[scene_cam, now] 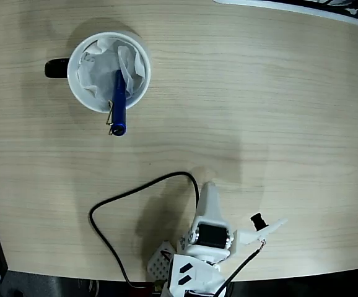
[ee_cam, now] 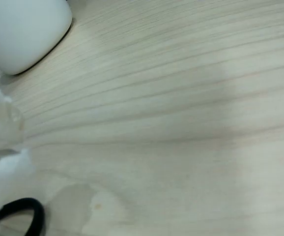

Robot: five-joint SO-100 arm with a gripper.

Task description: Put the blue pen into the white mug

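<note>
One blue pen [scene_cam: 118,101] stands tilted in one white mug [scene_cam: 80,85] at ten o'clock, its clip end overhanging the rim; whether the empty gripper [scene_cam: 209,197] at six o'clock is clenched, I cannot tell.

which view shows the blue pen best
The fixed view. There the blue pen is seen whole from above, its upper end inside the white mug and its clip end sticking out over the rim. The wrist view shows only the mug's outer wall and bare table, no pen.

Glossy blue pen [scene_cam: 118,102], crumpled paper [scene_cam: 108,65] lining, matt wood-grain table [scene_cam: 259,93].
</note>
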